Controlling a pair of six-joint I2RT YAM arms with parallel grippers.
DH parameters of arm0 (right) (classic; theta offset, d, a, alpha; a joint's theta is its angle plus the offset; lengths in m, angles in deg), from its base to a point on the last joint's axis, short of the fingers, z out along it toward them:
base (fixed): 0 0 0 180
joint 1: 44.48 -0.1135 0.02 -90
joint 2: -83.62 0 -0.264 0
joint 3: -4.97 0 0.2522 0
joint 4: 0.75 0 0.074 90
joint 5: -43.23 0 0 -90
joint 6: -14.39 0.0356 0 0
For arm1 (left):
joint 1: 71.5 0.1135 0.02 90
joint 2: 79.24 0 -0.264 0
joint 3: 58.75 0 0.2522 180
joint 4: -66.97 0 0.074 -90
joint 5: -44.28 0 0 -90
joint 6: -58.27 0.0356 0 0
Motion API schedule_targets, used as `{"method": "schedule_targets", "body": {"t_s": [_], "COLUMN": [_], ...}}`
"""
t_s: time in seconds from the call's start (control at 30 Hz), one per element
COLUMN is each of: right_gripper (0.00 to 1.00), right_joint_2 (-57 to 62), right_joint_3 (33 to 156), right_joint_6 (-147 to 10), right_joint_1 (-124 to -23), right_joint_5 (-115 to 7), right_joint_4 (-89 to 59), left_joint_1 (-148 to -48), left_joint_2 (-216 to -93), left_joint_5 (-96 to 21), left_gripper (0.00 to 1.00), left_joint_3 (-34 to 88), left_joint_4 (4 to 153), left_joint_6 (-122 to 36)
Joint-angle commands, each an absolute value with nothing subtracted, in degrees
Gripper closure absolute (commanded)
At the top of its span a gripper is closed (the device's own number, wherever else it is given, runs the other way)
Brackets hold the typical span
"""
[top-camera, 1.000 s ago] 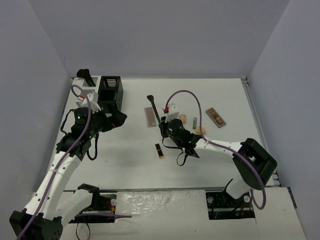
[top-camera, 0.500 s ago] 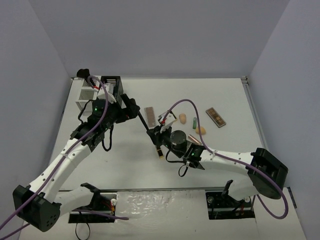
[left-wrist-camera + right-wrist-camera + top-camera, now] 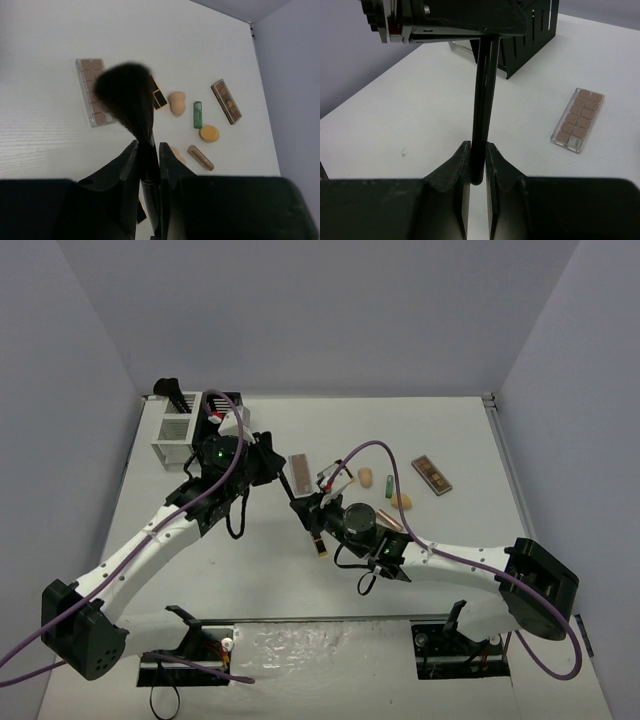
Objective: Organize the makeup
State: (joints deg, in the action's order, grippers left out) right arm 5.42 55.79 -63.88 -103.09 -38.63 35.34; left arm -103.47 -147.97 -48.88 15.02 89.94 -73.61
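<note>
A thin black brush (image 3: 294, 494) hangs above the table, held at both ends. My left gripper (image 3: 148, 150) is shut on it just below the fluffy bristles (image 3: 125, 92). My right gripper (image 3: 477, 150) is shut on the tip of its handle (image 3: 483, 100). In the top view the left gripper (image 3: 279, 471) and right gripper (image 3: 306, 513) nearly meet. On the table lie a pink palette (image 3: 92, 92), a black-and-gold lipstick (image 3: 160, 98), a peach sponge (image 3: 176, 102), a green tube (image 3: 198, 114), an orange sponge (image 3: 209, 133), a rose-gold tube (image 3: 200, 157) and a brown palette (image 3: 226, 101).
A white slatted bin (image 3: 173, 430) stands at the back left with a dark brush head (image 3: 168, 392) sticking out of it. The black bin (image 3: 532, 32) beside it is mostly hidden by my left arm in the top view. Another lipstick (image 3: 318, 543) lies under the right arm.
My left arm swung right from the bins to the brush and its jaws closed on the bristle end. The right gripper carried the brush left and up, still shut on it.
</note>
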Motion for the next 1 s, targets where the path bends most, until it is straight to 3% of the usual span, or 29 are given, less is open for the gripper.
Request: {"method": "schedule_targets", "body": {"t_s": [0.0, 0.07, 0.13, 0.2, 0.37, 0.47, 0.67, 0.97], "right_gripper": [0.96, 0.85, 0.52, 0.3, 0.06, 0.01, 0.0, 0.0], "right_joint_2": [7.59, 7.68, 7.58, 7.52, 8.44, 9.95, 13.11, 12.56], "right_joint_3": [56.97, 56.88, 56.82, 57.0, 57.75, 57.85, 56.91, 54.99], "right_joint_6": [-64.93, -64.97, -65.11, -65.43, -66.78, -67.43, -66.41, -68.37], "right_joint_1": [-103.72, -103.72, -103.7, -103.62, -102.95, -101.27, -94.59, -92.53], "right_joint_5": [-38.51, -38.25, -37.42, -37.17, -35.91, -35.52, -39.66, -41.94], "right_joint_4": [40.76, 40.68, 40.61, 40.1, 35.7, 32.09, 26.19, 26.02], "left_joint_1": [-104.07, -104.11, -104.11, -104.1, -103.18, -101.15, -88.05, -72.7], "left_joint_2": [-147.0, -146.82, -146.45, -145.82, -144.55, -145.23, -150.28, -165.71], "left_joint_5": [-50.77, -50.56, -50.41, -51.31, -59.63, -64.64, -66.02, -64.7], "left_gripper": [0.96, 1.0, 1.0, 1.0, 1.0, 1.0, 1.0, 1.0], "left_joint_3": [18.11, 17.85, 17.94, 17.97, 19.9, 22.04, 25.47, 34.38], "left_joint_4": [83.35, 82.67, 82.36, 82.2, 84.12, 83.64, 74.19, 57.43], "left_joint_6": [-73.43, -73.13, -72.28, -71.28, -64.79, -60.5, -54.4, -49.18]}}
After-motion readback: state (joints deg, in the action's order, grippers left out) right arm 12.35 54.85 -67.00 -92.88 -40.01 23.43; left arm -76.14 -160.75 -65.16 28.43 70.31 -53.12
